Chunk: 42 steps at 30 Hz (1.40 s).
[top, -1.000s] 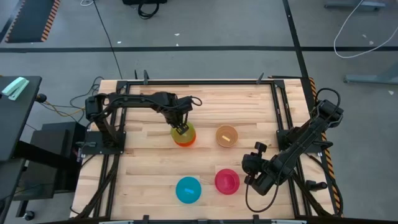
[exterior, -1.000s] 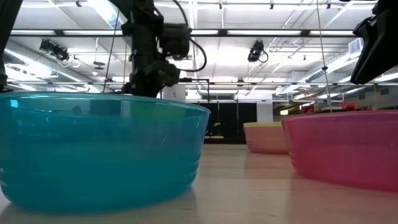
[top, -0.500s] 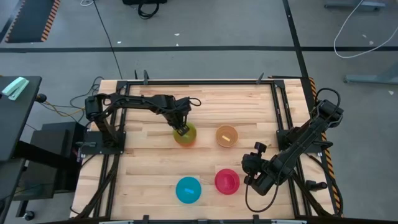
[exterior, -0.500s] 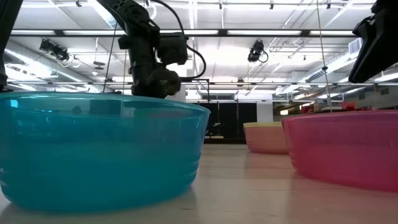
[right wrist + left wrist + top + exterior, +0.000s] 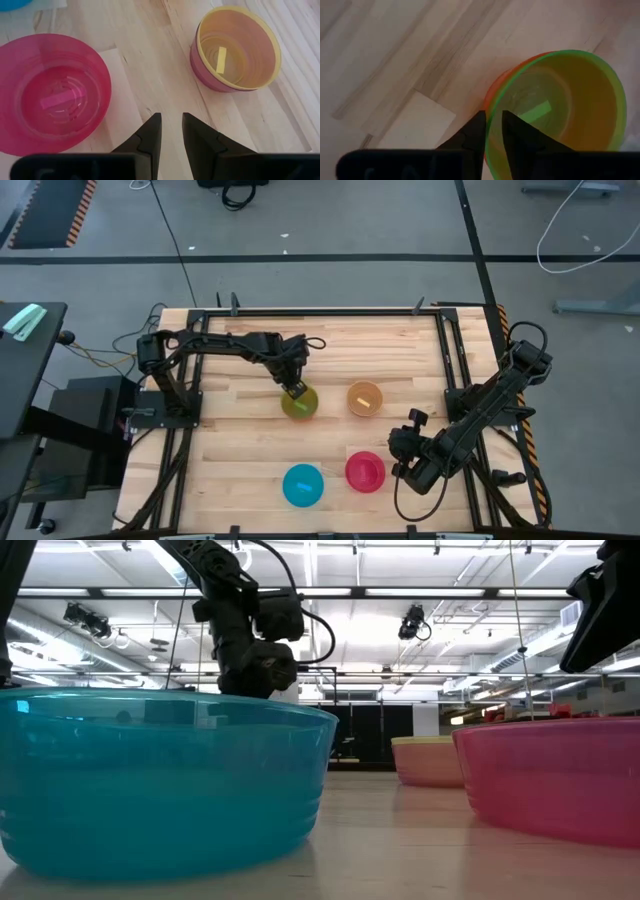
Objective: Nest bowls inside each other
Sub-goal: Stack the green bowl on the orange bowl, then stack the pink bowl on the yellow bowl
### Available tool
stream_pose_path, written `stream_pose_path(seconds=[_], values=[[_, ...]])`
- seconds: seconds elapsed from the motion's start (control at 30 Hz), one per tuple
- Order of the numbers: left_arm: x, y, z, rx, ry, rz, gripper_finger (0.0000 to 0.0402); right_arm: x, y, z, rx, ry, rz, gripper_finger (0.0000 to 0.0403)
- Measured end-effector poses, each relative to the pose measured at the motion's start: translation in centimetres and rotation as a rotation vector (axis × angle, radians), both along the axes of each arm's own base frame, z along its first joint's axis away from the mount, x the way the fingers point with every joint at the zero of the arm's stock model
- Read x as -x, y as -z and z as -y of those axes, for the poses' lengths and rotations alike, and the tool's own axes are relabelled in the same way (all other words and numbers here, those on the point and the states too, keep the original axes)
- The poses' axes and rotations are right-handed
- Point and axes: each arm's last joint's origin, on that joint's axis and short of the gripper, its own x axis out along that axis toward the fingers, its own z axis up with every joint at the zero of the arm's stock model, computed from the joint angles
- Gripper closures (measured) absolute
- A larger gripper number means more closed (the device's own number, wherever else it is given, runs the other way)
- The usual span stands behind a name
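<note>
Your left gripper (image 5: 297, 391) sits near the middle of the tabletop (image 5: 400, 340), its two fingers slightly open astride the far-left rim of the green bowl (image 5: 300, 403). In the left wrist view you can see that rim passing between the fingers (image 5: 476, 131), one inside and one outside the wall. The green bowl (image 5: 560, 110) is translucent, and it is nested inside an orange bowl (image 5: 496, 90), whose rim shows as a thin band just outside the green one. A pale rectangular sticker lies on the green bowl's floor.

To the right of that stack, apart from it, you have a yellow bowl (image 5: 364, 397) seated in a purple bowl (image 5: 200, 67); the purple shows only as a darker wall below the yellow rim (image 5: 235, 45) in the right wrist view.

Along the near edge, the blue bowl (image 5: 303, 485) stands alone on the left and the pink-red bowl (image 5: 365, 471) alone just to its right, the two close together but not touching. In the low view the blue bowl (image 5: 160, 780) fills the foreground, with ribbed rings around its lower wall.

Your right gripper (image 5: 169, 131) hovers at the near right of the tabletop, just right of the pink-red bowl (image 5: 50, 90), with its fingers a narrow gap apart and nothing between them.
</note>
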Motion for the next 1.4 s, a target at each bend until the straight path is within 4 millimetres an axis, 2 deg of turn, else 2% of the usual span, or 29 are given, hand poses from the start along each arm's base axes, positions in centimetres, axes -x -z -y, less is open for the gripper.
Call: stream_pose_path(seconds=[0.2,0.4,0.5,0.6,0.77,1.07,1.23,1.4], values=[[0.5,-0.2,-0.9,-0.019,0.025,-0.006,0.0308,0.0,0.0,0.0,0.001,-0.001,-0.001,0.0318],[1.8,-1.9,-1.9,-0.029,-0.019,0.010,0.0299,0.0,0.0,0.0,0.001,-0.002,-0.001,0.0318],[2.4,-3.1,-1.9,-0.036,-0.031,0.028,0.0301,0.0,0.0,0.0,-0.002,-0.002,0.001,0.0318],[2.8,-4.0,-0.9,-0.023,-0.045,0.023,0.0302,0.0,0.0,0.0,-0.015,0.001,-0.007,0.0318],[2.6,-4.8,2.8,-0.024,0.018,0.012,0.0298,0.0,0.0,-0.1,-0.028,0.003,-0.014,0.0316],[2.1,-4.9,11.2,-0.097,0.127,-0.003,0.0296,-0.1,0.0,-0.2,-0.049,0.022,0.002,0.0316],[2.7,-4.9,15.6,-0.133,0.185,0.004,0.0296,-0.7,0.0,-0.5,-0.149,0.056,0.043,0.0316],[3.7,-4.9,19.2,-0.174,0.226,0.031,0.0296,-2.2,-0.4,-1.3,-0.281,0.022,0.125,0.0315]])
